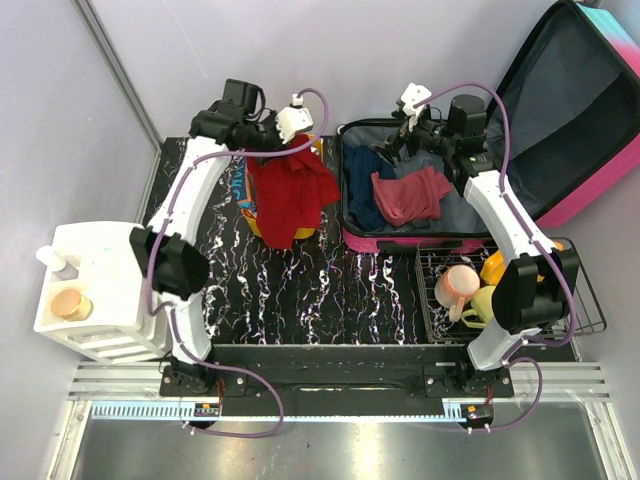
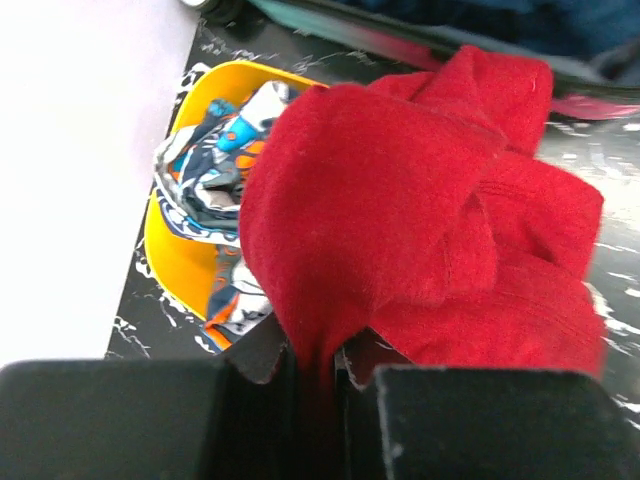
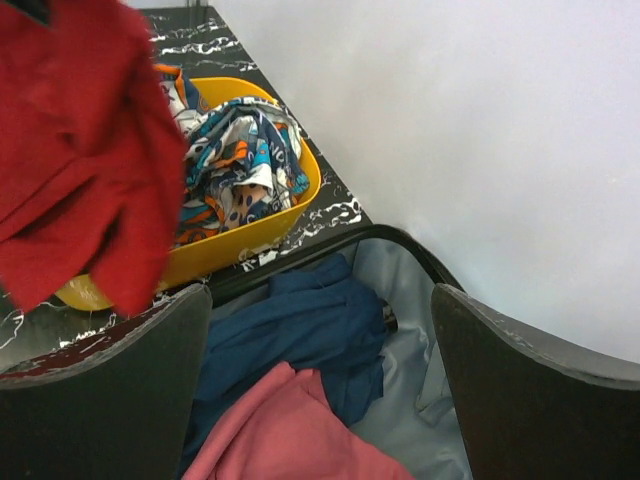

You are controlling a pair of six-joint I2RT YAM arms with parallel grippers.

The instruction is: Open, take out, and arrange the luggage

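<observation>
The luggage (image 1: 400, 243) lies open on the right of the black marbled table, its lid (image 1: 580, 110) leaning back against the wall. Inside on the grey lining (image 3: 420, 400) lie a blue garment (image 3: 300, 340) and a pink garment (image 3: 290, 430). My right gripper (image 3: 318, 300) hangs open over the case's far left corner, nothing between its fingers. My left gripper (image 2: 320, 365) is shut on a red garment (image 2: 400, 200), which dangles above the yellow bin (image 2: 175, 260). From above, the red garment (image 1: 290, 195) drapes over that bin, left of the luggage.
The bin holds a patterned blue, orange and white cloth (image 2: 215, 170). A wire rack (image 1: 432, 300) with cups stands at the near right. A white shelf unit (image 1: 90, 290) stands off the table's left edge. The wall runs close behind.
</observation>
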